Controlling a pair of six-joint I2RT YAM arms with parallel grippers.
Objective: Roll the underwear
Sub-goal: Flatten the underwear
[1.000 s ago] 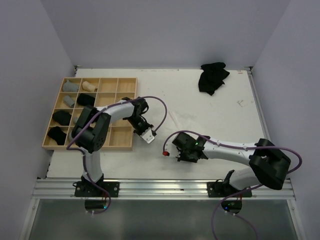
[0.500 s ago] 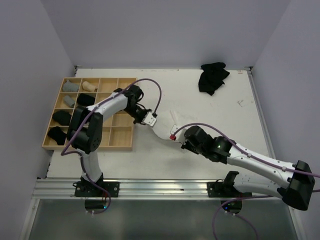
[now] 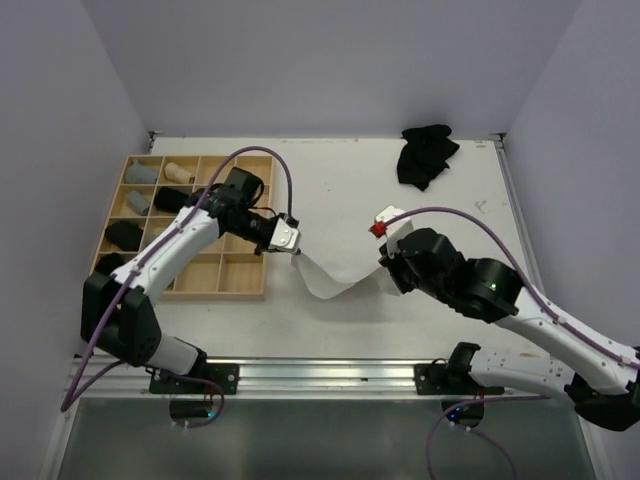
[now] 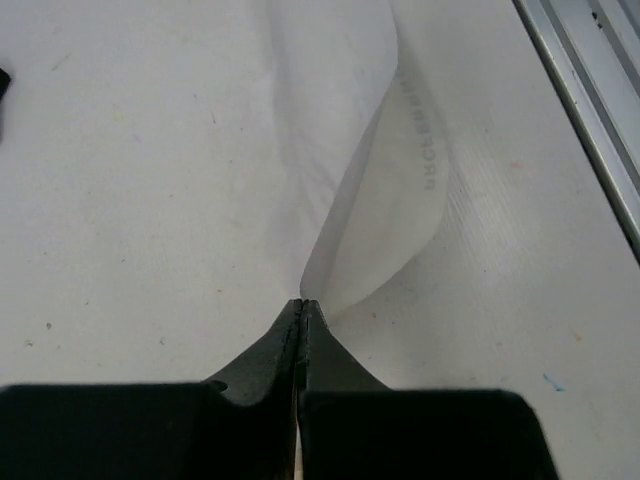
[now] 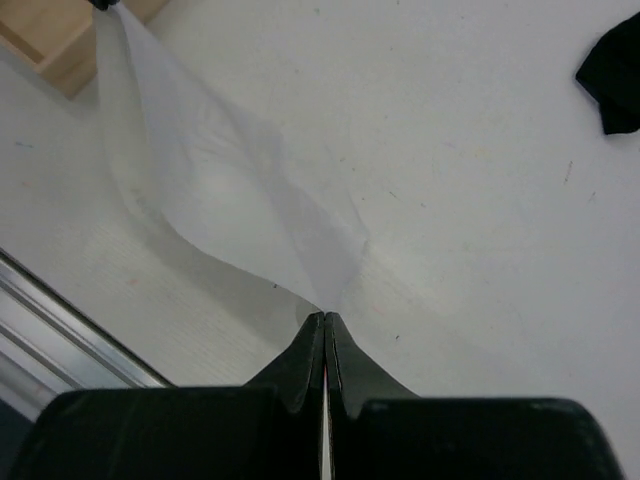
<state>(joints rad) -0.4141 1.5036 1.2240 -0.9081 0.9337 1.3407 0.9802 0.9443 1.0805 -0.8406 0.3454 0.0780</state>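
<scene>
We hold the limp white cloth underwear (image 3: pixel 333 281), beside the wooden grid tray (image 3: pixel 243 272), pinched tight in our left gripper (image 4: pixel 302 305) and right gripper (image 5: pixel 324 318), and should lower it evenly, taut.

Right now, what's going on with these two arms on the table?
A white underwear is stretched between the two claws. The left claw is shut on one edge, beside the wooden tray; the right claw is shut on the opposite edge. The cloth sags in the middle, not yet rolled. Several rolls already sit in the tray's left compartments, and black underwear lies crumpled at the far right corner of the table.
</scene>
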